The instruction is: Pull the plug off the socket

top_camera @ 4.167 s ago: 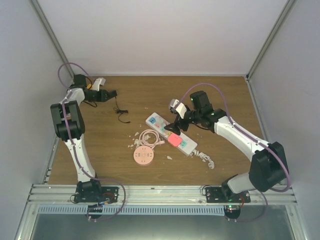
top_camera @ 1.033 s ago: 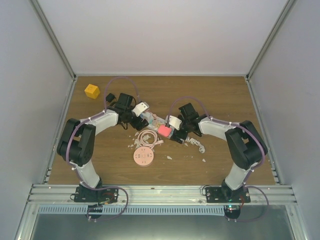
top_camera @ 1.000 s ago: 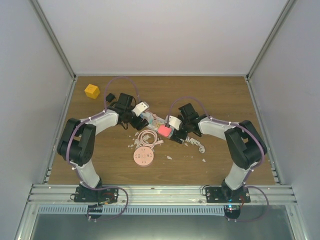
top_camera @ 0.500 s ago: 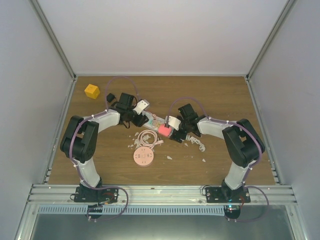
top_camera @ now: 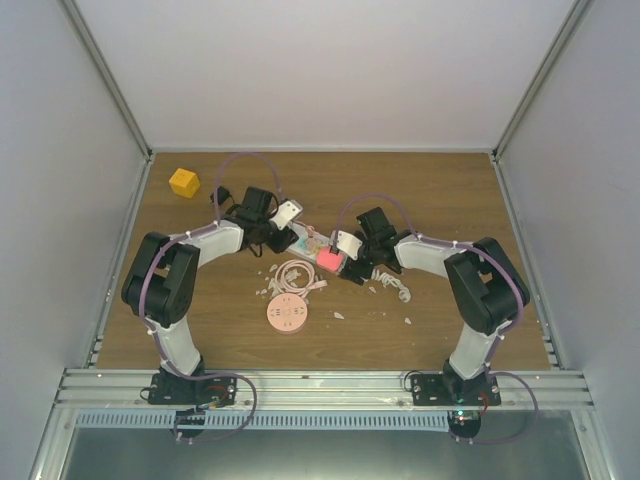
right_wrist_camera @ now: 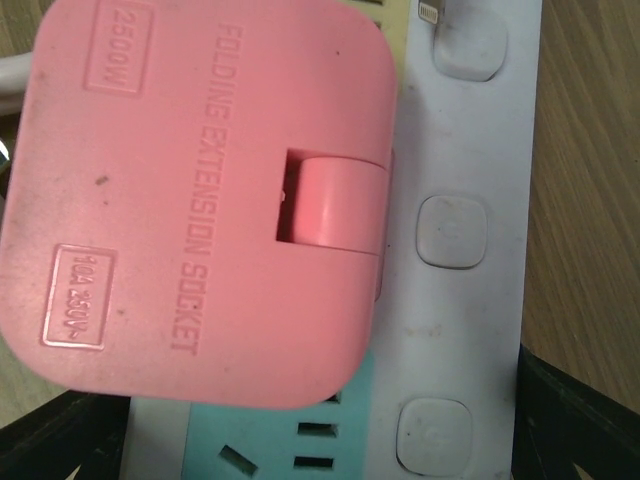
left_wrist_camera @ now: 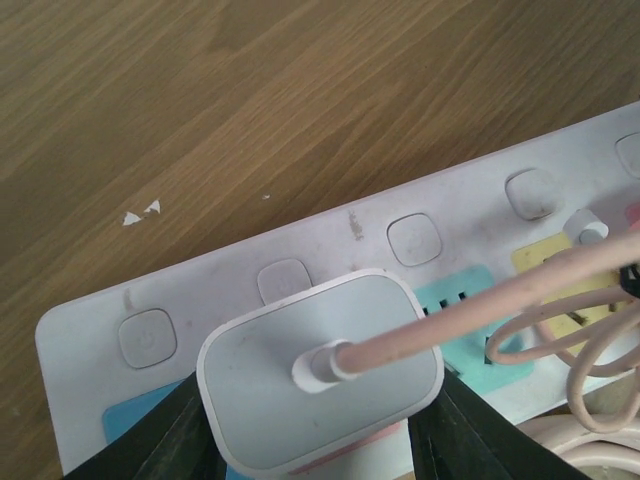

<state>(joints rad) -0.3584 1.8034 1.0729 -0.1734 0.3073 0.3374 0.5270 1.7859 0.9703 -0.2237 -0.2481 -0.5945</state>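
Indoors: white walls [top_camera: 320, 70], wooden table [top_camera: 450, 200]; left tool [left_wrist_camera: 315, 432] clamped on plug [left_wrist_camera: 320, 385]; right tool [right_wrist_camera: 320, 440] grip unclear.

White plug [left_wrist_camera: 320, 385] seated in socket strip [left_wrist_camera: 335, 238]

We see the left gripper [left_wrist_camera: 318, 445] clamped on a white rounded-square plastic plug [left_wrist_camera: 320, 385], with its black fingers [left_wrist_camera: 165, 445] pressed against the plug's two sides. The plug sits on a long white plastic power strip [left_wrist_camera: 300, 250], which lies diagonally on the brown wooden table [left_wrist_camera: 250, 90]. A pink round cable [left_wrist_camera: 480, 310] leaves the plug's middle towards the right. More pink loops lie over the strip's teal and yellow socket panels. A row of square push buttons [left_wrist_camera: 415, 238] runs along the strip's far edge. Two tiny white scraps [left_wrist_camera: 140, 210] lie on the wood, apart from the strip.
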